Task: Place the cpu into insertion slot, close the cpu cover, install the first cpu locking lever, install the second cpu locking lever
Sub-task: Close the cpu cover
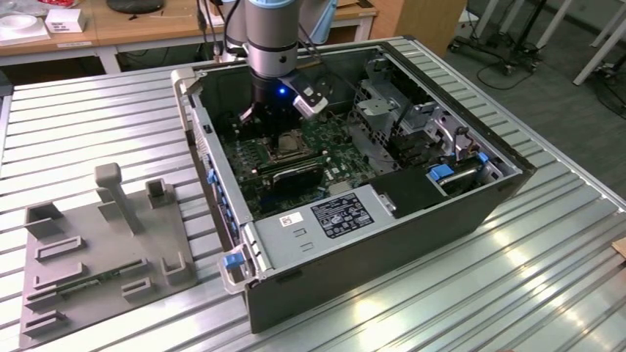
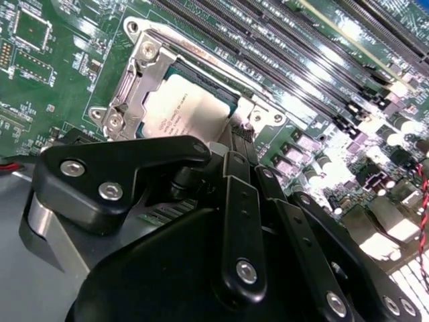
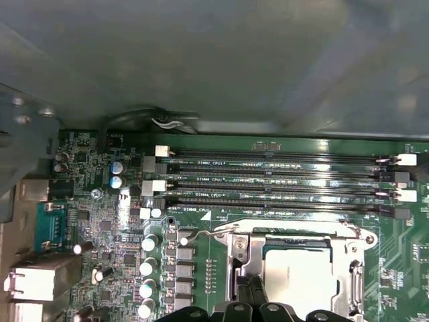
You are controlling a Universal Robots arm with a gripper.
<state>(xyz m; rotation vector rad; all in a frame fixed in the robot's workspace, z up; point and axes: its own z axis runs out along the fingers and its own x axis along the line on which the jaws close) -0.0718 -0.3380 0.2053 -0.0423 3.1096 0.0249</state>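
One gripper (image 2: 236, 136), closed, tips at the edge of one cover (image 2: 136, 84) lying flat over one cpu (image 2: 184, 107); four memory slots (image 3: 281, 180) lie beyond them.

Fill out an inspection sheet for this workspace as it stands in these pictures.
Surface: slatted metal table carrying an open computer case.
Job's things: cpu shows through the cut-out of the cpu cover, which lies flat around it on the green motherboard.
Clutter: grey fixture plate with upright holders, beside the case.
Grippers: gripper low inside the case, just by the cpu cover.
Cables: thin wires by the case wall.
Surroundings: wooden desk with white boxes.
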